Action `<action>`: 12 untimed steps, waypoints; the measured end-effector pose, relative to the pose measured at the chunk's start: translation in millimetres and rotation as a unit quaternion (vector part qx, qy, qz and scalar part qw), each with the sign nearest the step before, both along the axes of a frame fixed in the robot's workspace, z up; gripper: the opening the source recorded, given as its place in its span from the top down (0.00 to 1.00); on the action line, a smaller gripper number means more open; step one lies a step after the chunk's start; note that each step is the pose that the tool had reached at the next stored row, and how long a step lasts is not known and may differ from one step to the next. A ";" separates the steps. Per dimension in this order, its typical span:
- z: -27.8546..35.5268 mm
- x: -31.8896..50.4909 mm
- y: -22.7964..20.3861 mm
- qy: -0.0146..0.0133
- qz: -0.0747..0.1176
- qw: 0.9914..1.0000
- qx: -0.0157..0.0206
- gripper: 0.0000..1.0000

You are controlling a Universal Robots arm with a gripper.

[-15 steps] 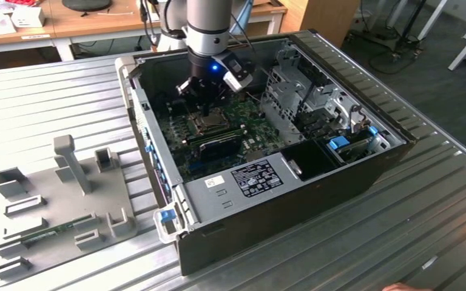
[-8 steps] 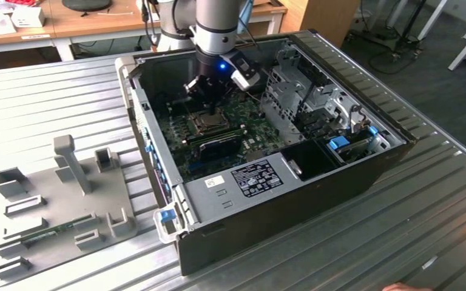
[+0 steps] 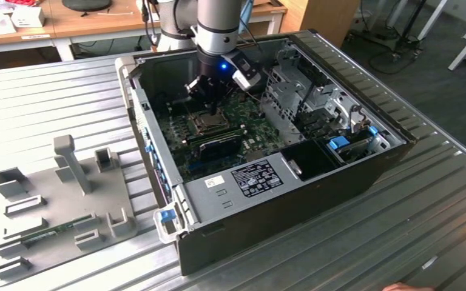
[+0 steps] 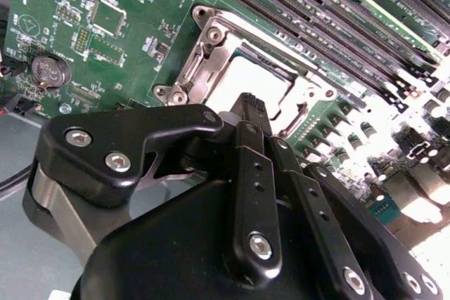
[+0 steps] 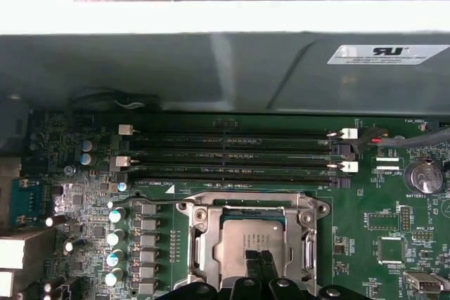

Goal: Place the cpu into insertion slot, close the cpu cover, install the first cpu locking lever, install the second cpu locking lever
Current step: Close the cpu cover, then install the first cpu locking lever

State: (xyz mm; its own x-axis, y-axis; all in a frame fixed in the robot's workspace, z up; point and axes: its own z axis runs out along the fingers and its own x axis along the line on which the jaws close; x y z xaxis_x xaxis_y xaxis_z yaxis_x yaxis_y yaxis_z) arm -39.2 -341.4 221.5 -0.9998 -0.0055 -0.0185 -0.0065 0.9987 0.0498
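An open black computer case (image 3: 298, 227) lies on a ribbed metal tabletop (image 3: 47, 97). A grey fixture plate (image 3: 43, 203) sits beside it at the exterior view's left.

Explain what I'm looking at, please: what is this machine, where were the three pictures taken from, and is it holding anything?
It is a grey robot arm reaching into an open black computer case that lies on a ribbed metal table. The exterior view looks on from off the arm. Both wrist views come from cameras riding on the arm. On the exterior view's left lies a flat grey tray of part holders. The arm's black pincer is shut and holds nothing I can see. Its tip hangs over the small square silvery chip, which lies on the green circuit board inside a thin silver metal frame.
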 end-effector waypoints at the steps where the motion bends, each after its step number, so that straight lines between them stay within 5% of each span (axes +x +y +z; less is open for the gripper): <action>1: 0.0 -0.7 0.0 0.000 0.000 1.000 0.000 0.89; 12: 0.0 -2.4 -0.1 0.000 0.000 1.000 0.000 0.89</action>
